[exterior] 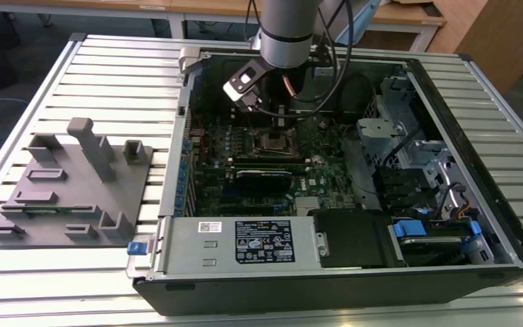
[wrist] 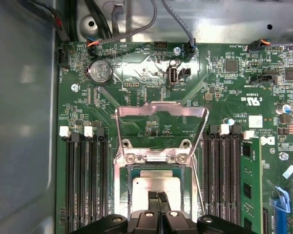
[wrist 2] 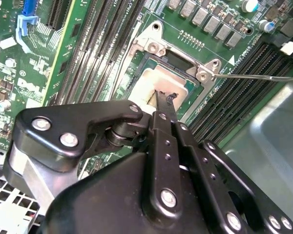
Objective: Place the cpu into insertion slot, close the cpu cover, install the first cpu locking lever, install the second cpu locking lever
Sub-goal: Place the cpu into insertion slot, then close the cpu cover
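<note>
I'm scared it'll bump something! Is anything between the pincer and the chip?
Nothing visible. The pincer, shut, sits right over the cpu, which lies in the insertion slot. The cpu cover stands swung up, clear of both.

**Slatted metal table in a workroom**

A silver table [exterior: 52, 286] of long metal slats fills most of the exterior view. Beyond its far edge stand wooden desks [exterior: 407, 15] on a grey floor [exterior: 11, 102]. A wooden panel [exterior: 506, 34] rises past the far corner on the exterior view's right.

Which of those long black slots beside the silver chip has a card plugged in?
The outermost slot of one bank, farthest from the cpu, holds a green memory card; the other slots look empty.
</note>
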`<move>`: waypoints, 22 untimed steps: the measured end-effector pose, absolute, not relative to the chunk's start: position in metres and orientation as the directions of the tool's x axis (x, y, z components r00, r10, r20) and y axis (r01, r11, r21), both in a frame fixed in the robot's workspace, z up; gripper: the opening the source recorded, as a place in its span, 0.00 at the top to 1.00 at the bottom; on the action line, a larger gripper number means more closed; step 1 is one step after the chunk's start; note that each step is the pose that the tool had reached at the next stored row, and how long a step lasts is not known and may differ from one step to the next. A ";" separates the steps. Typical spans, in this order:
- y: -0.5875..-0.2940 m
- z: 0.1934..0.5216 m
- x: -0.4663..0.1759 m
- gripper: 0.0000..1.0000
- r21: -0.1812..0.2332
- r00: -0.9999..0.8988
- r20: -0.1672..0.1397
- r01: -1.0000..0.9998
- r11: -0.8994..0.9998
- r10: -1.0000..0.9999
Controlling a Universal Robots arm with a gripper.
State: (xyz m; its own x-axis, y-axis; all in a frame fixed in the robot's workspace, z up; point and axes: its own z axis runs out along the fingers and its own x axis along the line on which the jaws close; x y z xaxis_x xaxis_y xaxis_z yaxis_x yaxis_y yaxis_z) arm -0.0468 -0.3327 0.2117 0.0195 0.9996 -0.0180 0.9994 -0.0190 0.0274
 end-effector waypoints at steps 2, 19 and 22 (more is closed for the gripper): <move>-0.333 0.213 -0.047 0.89 0.027 0.020 -0.018 0.999 -0.019 1.000; -0.333 0.215 -0.047 0.89 0.027 0.019 -0.018 0.999 -0.019 1.000; -0.333 0.217 -0.047 0.89 0.027 0.019 -0.018 0.999 -0.019 1.000</move>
State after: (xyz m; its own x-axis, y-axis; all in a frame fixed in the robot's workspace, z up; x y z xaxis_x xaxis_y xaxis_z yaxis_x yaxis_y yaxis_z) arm -0.0468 -0.3327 0.2167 0.0194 0.9997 -0.0179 0.9994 -0.0189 0.0274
